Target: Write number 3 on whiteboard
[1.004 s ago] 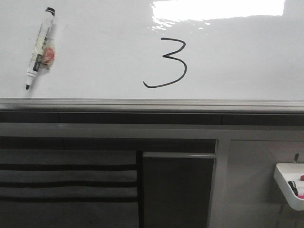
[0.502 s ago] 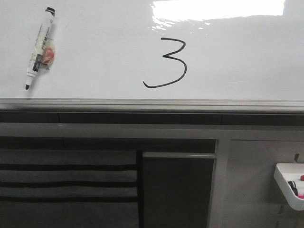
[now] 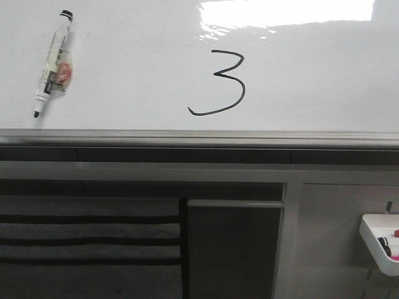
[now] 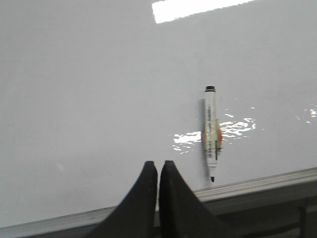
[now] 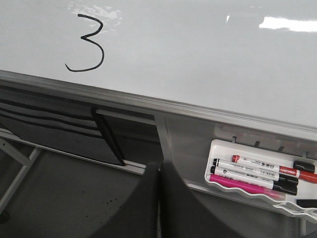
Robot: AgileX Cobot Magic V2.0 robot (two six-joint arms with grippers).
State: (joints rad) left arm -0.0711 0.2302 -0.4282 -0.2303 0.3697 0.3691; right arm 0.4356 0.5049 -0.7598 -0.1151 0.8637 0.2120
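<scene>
A thin black number 3 (image 3: pixel 221 84) with a long lower tail stands drawn on the glossy whiteboard (image 3: pixel 324 81), near its middle; the right wrist view shows the number 3 (image 5: pixel 86 49) too. A black-tipped marker (image 3: pixel 52 62) with a yellow-and-red label lies uncapped on the board at the far left, tip toward the grey edge. My left gripper (image 4: pixel 158 166) is shut and empty, hovering by the board's edge, apart from the marker (image 4: pixel 211 134). My right gripper (image 5: pixel 159 168) is shut and empty, off the board, beside the tray. Neither gripper appears in the front view.
A small white tray (image 5: pixel 218 166) holds several markers, black, red and pink, below the board's grey metal edge (image 3: pixel 199 136). A dark fabric pocket organiser (image 3: pixel 87 237) hangs under the board at the left. Bright light glare (image 3: pixel 287 12) lies across the board's top.
</scene>
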